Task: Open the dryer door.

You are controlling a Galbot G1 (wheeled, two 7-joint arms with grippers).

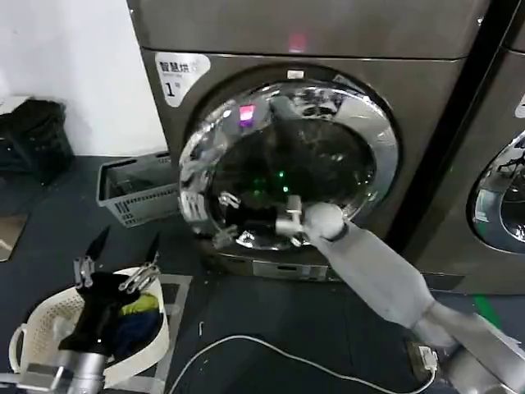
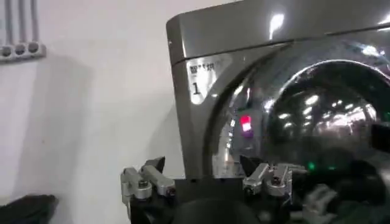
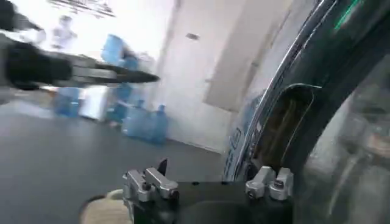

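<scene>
Chrome-rimmed dryer door (image 1: pixel 289 164) sits on the front of the dryer (image 1: pixel 328 49), under the white "1" label (image 1: pixel 179 72); its left edge looks swung slightly out from the front panel. My right hand (image 1: pixel 289 226) is on the lower part of the door, at the rim just beside the dark glass. Its fingers are apart. My left hand (image 1: pixel 119 253) hangs low over the white basket (image 1: pixel 37 328) on the floor, well apart from the dryer, fingers spread, holding nothing. Grey crate (image 1: pixel 135 193) stands against the wall left of the dryer.
</scene>
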